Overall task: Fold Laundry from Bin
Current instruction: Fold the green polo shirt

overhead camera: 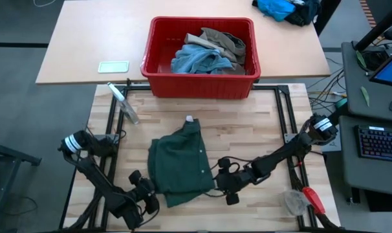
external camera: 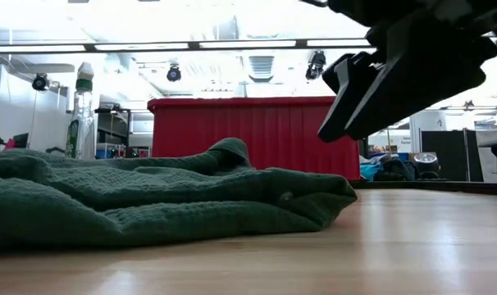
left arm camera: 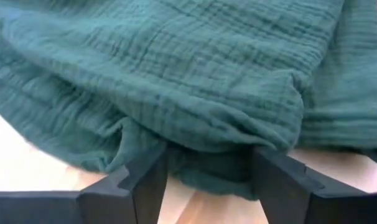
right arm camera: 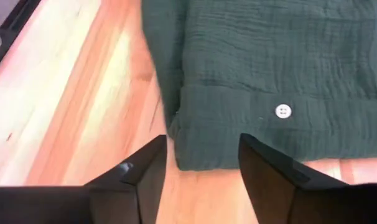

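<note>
Both grippers sit parted and empty at the near edge of the green shirt, left gripper and right gripper, red bin behind holding more laundry.

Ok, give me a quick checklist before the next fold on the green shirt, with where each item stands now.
1. Green shirt flat on the table: not ok, one edge bunched.
2. Left hand open, cloth between its fingers: ok.
3. Right hand open, at the buttoned hem: ok.
4. Button visible: ok.
5. Red bin clear of the shirt: ok.
6. Garments remaining in the bin: ok, blue and khaki pieces inside.
</note>
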Available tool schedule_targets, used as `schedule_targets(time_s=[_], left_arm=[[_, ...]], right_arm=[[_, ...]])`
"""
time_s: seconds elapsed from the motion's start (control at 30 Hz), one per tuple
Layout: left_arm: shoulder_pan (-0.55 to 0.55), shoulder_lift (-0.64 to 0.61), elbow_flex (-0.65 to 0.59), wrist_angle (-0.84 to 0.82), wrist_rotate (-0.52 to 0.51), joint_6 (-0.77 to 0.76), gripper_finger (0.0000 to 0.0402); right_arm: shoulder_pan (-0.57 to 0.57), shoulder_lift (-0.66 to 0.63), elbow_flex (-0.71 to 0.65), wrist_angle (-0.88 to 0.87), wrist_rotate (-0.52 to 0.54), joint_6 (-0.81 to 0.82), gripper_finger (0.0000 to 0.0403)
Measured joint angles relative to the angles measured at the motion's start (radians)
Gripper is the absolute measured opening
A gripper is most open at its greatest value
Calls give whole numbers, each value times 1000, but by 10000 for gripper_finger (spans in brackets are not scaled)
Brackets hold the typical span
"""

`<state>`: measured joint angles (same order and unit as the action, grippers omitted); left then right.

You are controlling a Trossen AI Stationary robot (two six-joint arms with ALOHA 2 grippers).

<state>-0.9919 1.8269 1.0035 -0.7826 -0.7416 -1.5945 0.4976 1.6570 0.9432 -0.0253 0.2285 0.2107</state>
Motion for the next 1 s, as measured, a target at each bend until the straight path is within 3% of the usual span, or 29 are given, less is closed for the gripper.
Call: schedule_targets(time_s=[0.23, 0.37, 0.47, 0.6, 0.8, 1.0], left_arm=[[0, 65, 0, 50, -38, 11, 194], [0, 74, 0, 65, -45, 12, 150], [0, 74, 8, 65, -82, 27, 92], [0, 74, 26, 61, -134, 58, 13], [-1, 73, 54, 54, -178, 75, 3], [-3, 73, 127, -111, -196, 74, 1]], right_arm=[[0, 73, 0, 53, 5, 27, 205], [-1, 124, 4, 106, 26, 25, 205], [-7, 144, 28, 112, 40, 22, 196], [-24, 146, 47, 108, 27, 14, 151], [-40, 146, 46, 104, -20, 13, 29], [-40, 134, 52, 70, 50, -2, 11]])
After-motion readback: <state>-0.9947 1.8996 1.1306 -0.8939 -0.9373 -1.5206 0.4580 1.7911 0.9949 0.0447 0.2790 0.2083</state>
